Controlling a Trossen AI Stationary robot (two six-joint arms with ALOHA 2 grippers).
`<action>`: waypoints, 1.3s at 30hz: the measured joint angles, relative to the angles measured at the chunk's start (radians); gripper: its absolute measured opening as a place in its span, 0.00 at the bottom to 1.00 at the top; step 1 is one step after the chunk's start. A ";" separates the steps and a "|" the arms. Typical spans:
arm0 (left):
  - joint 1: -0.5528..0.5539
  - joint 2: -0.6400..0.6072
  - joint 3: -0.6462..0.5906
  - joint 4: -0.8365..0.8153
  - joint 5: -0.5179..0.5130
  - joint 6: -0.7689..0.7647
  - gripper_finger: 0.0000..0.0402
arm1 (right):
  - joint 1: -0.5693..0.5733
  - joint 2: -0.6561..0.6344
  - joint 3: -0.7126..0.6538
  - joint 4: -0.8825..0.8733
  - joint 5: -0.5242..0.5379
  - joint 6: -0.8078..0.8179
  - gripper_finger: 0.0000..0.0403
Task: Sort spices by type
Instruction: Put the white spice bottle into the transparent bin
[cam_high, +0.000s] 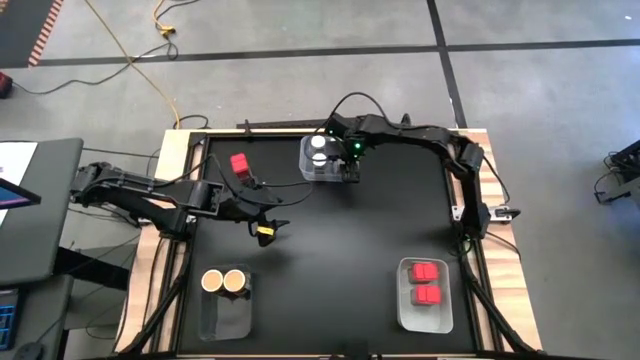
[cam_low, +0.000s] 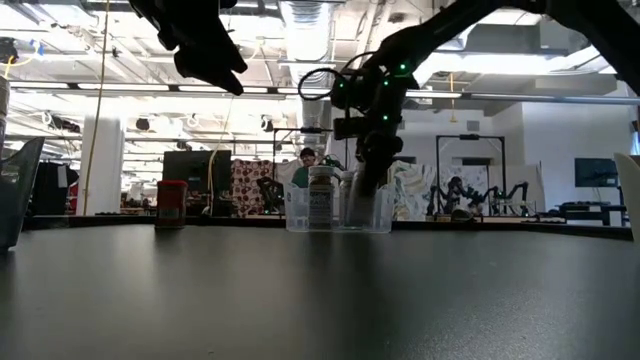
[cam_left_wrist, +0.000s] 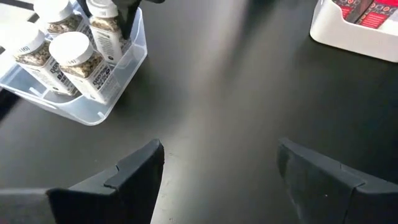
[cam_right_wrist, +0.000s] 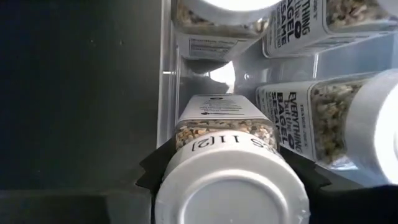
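Right gripper (cam_right_wrist: 227, 168) jaws gripping white-lid jar (cam_right_wrist: 231, 183) inside clear bin (cam_high: 327, 172); left gripper (cam_left_wrist: 217, 174) jaws hanging apart, empty, above tabletop (cam_high: 330, 240)

dark jointed arms (cam_high: 420, 135), black cables, green light

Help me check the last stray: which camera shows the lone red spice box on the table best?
The high view: the red spice box stands alone near the left gripper. The low view shows it small and dim. Neither wrist view shows it.
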 joint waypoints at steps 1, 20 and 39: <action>0.000 0.000 0.000 0.000 0.000 0.000 0.74 | 0.000 0.000 0.000 -0.003 0.000 0.001 0.55; 0.000 0.000 0.000 -0.004 0.001 0.003 0.74 | 0.010 -0.006 0.001 0.026 -0.003 0.014 0.69; 0.000 0.000 0.000 -0.006 0.002 0.002 0.74 | -0.006 -0.034 0.093 -0.112 -0.003 0.071 0.70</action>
